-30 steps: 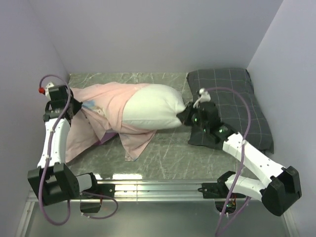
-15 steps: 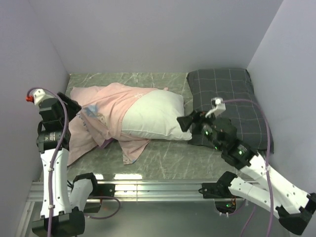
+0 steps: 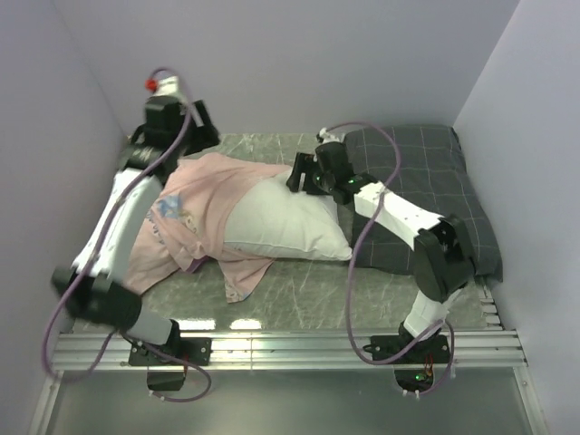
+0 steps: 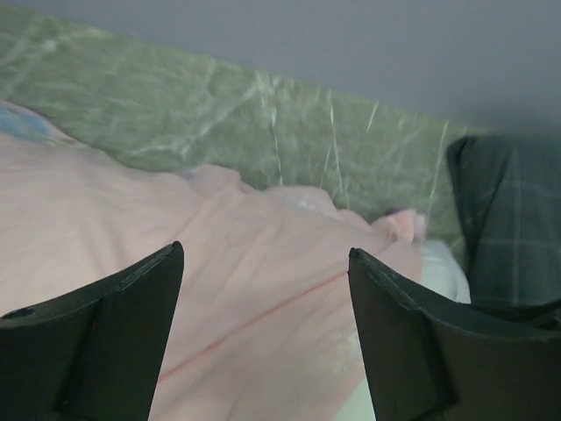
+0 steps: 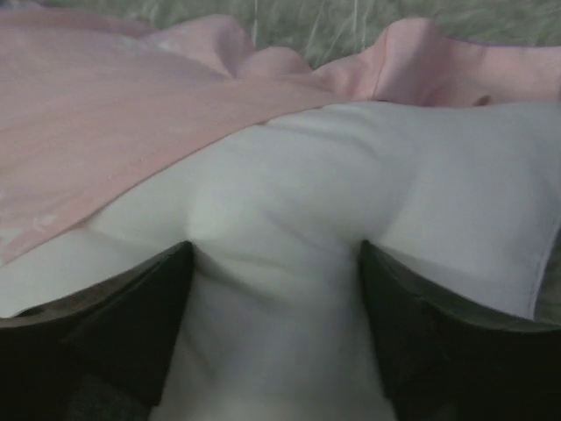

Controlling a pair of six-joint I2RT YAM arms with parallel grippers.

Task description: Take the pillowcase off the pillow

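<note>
The white pillow (image 3: pixel 285 225) lies across the middle of the table, its right half bare. The pale pink pillowcase (image 3: pixel 195 199) still wraps its left half and trails crumpled to the left and front. My left gripper (image 3: pixel 210 136) hovers at the back left, above the case; in the left wrist view it (image 4: pixel 263 254) stands open over smooth pink pillowcase (image 4: pixel 228 289) with nothing between its fingers. My right gripper (image 3: pixel 297 174) is at the pillow's back edge. Seen from the right wrist, it (image 5: pixel 276 250) is open, both fingertips pressed into the pillow (image 5: pixel 351 167), beside the pillowcase (image 5: pixel 114 114) hem.
A dark grey checked pillow (image 3: pixel 426 172) lies at the right, under my right arm, and shows in the left wrist view (image 4: pixel 513 219). Walls close in on the left, back and right. Green marbled tabletop (image 3: pixel 308 281) shows in front of the pillow.
Both grippers let go of the ends, the left of the pillowcase and the right of the pillow's corner, opened, and swung to the back edge. The pillow has slackened.
</note>
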